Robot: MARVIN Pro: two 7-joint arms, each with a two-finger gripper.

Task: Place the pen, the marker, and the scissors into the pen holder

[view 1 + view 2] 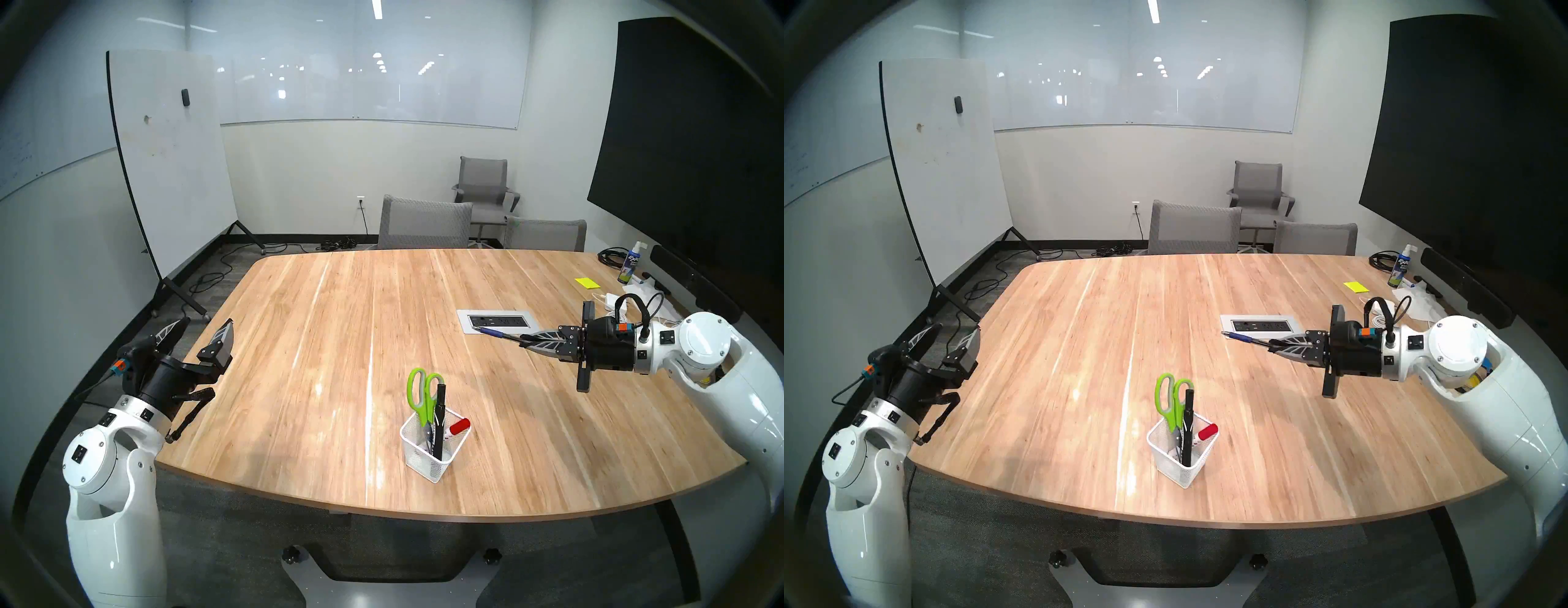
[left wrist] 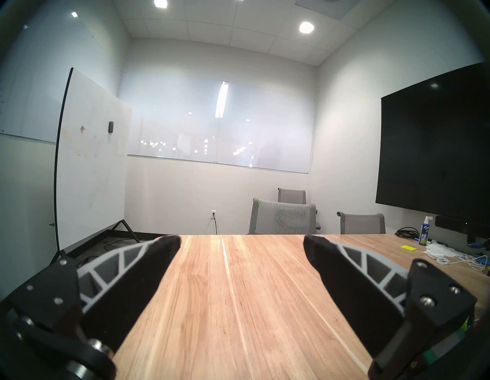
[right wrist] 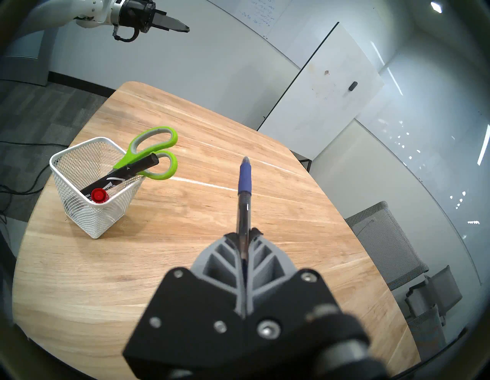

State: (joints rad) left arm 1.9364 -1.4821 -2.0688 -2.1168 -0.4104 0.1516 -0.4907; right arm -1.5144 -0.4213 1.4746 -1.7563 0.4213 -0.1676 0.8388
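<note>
1. Right tool (image 3: pixel 243 236): fingers pressed together on the pen (image 3: pixel 244 185), gripped at its rear barrel. Blue grip and tip stick out past the fingertips, in the air above the table (image 1: pixel 322 339).
2. Left tool (image 1: pixel 199 329): fingers spread wide, nothing between them. It hangs over the table's left edge, well apart from the other things.
3. Holder (image 1: pixel 432 458): upright on the table near the front edge, between the two arms and nearer the right tool.
4. Scissors (image 1: pixel 420 390): in the holder, blades down, green loops above the rim.
5. Black marker (image 1: pixel 439 418): in the holder, leaning against the scissors.
6. Red-capped marker (image 1: pixel 459 426): in the holder, cap at the rim's right side.
7. Power strip (image 1: pixel 498 321): set flush in the table, beyond the pen tip in the head view.
</note>
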